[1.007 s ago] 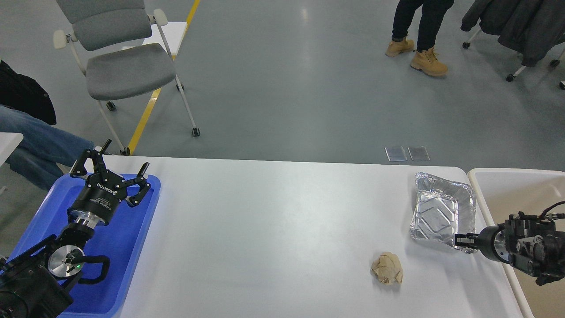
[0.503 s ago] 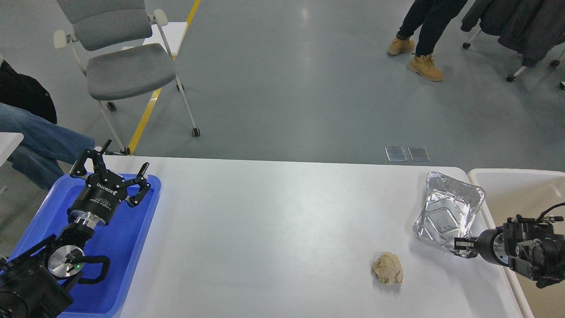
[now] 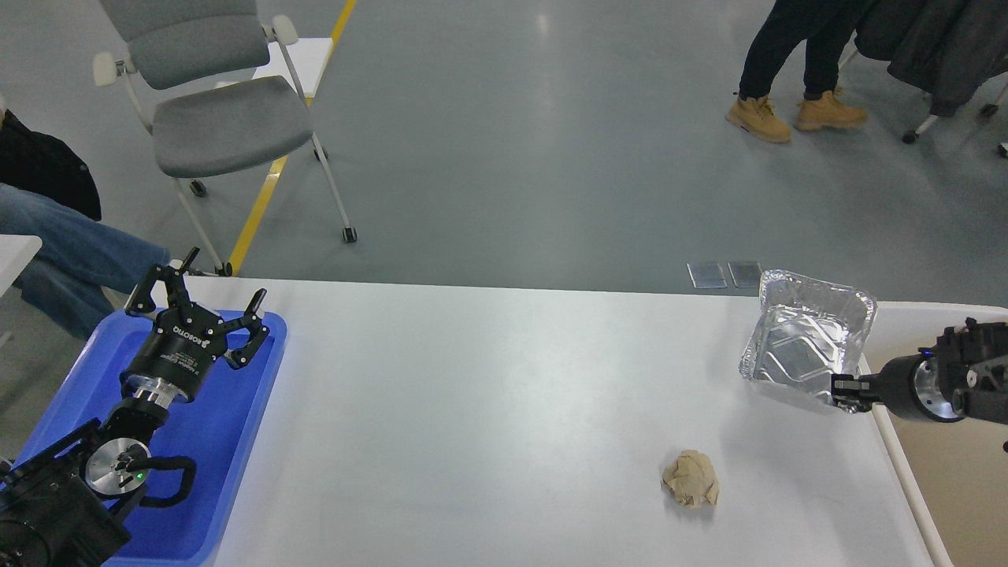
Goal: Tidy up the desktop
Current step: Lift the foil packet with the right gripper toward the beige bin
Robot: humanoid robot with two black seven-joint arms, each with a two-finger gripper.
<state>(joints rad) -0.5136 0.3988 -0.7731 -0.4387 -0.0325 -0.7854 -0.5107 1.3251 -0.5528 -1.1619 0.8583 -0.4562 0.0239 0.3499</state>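
Observation:
The white desktop (image 3: 488, 409) fills the lower view. My right gripper (image 3: 841, 390) is shut on the near right corner of a silver foil tray (image 3: 803, 339) and holds it lifted and tilted above the desktop's far right corner. A crumpled beige paper ball (image 3: 691, 479) lies on the desktop, in front of and left of that gripper. My left gripper (image 3: 201, 298) is open and empty, hovering over the blue plastic tray (image 3: 228, 441) at the left edge.
A beige tub with a cream rim (image 3: 945, 465) stands just right of the desktop. A grey chair (image 3: 220, 118) and a seated person's legs (image 3: 71, 260) are beyond the far left edge. A person in tan boots (image 3: 795, 114) stands at the back right.
My right gripper has lifted the foil tray off the desktop and carried it up and to the right, tilting it. The person in boots has stepped right. The left arm has not moved.

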